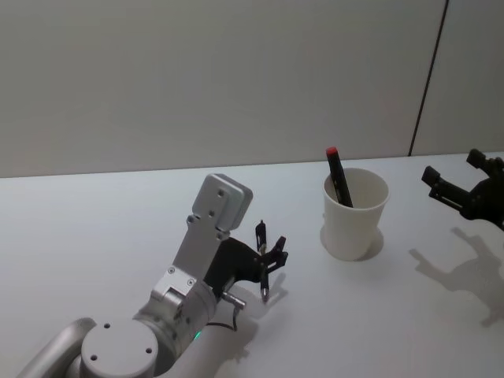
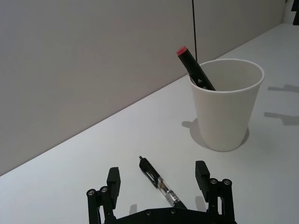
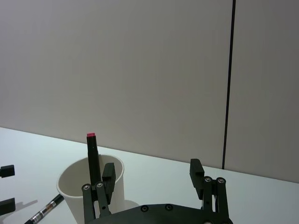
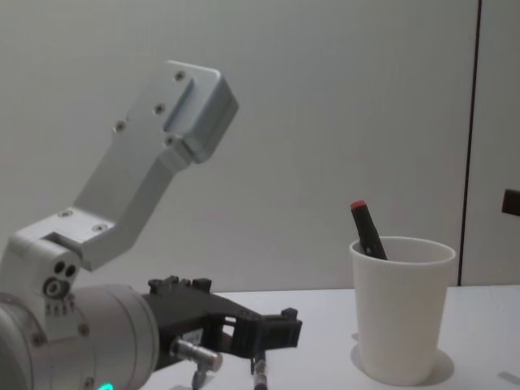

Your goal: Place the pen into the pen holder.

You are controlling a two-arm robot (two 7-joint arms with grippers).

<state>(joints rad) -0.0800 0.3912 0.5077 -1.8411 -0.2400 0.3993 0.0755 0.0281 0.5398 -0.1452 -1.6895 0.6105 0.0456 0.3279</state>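
Left gripper (image 2: 158, 176) is down low over the white table (image 1: 94, 228), jaws spread wide, one finger on each side of the pen (image 2: 159, 182). And the pen is lying flat on the tabletop in the gap between them. Neither finger is touching it, there's daylight on both sides. It's a slim one, black at the tip with a clear barrel, and the clicker end points out past the fingertips, away from the wrist.

Look out beyond the fingertips and there's the pen holder (image 2: 226, 105), the plain white paper cup, standing upright on the table. It's near the pen but clear of it, off toward the robot's right. The cup's got something in it: a black marker (image 2: 194, 69) with a red cap, leaning against the rim on the far side, red end sticking up well above the lip.

Farther to the right, past the cup, the right gripper (image 1: 465, 193) hangs above the table with its jaws wide apart as well, nothing between them. From its own wrist camera the cup sits just ahead of one finger, with the pen on the table to the left of it.

Behind it all is a plain grey wall (image 1: 197, 79), one dark vertical seam running down it on the right.
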